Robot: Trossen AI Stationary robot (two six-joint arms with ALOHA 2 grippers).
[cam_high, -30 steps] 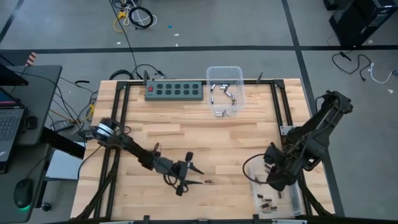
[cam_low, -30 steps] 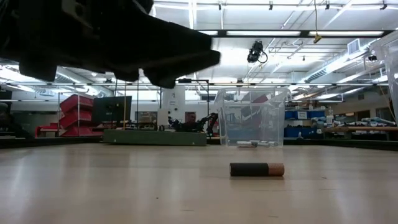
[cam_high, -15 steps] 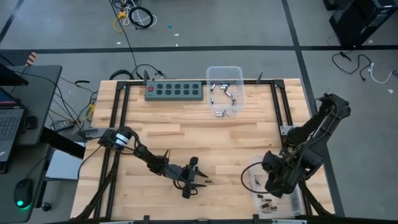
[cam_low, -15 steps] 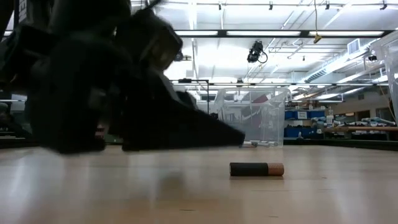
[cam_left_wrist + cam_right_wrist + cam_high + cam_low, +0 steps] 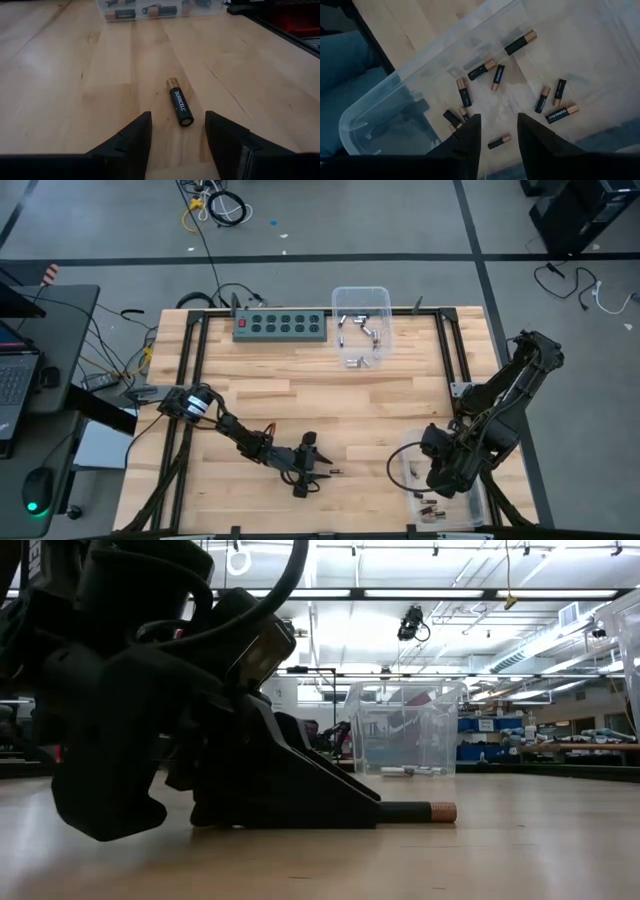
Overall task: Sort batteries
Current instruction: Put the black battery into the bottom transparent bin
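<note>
The left claw [image 5: 177, 135] is held spread, low on the desk [image 5: 380, 410] near its front edge, a black-and-copper battery [image 5: 179, 107] lying just beyond its fingertips. The right claw [image 5: 497, 132] is spread above a clear bin [image 5: 420, 80] of batteries [image 5: 495, 77] at the front right corner.

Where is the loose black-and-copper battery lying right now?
In the high view the battery lies alone on the wooden table near its front edge, just ahead of the left claw; the left wrist view shows it beyond the open fingertips.

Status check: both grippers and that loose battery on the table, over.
Left gripper open, low at the table, fingertips just short of the loose battery. Right gripper open above the battery bin. Nothing blocking.
</note>
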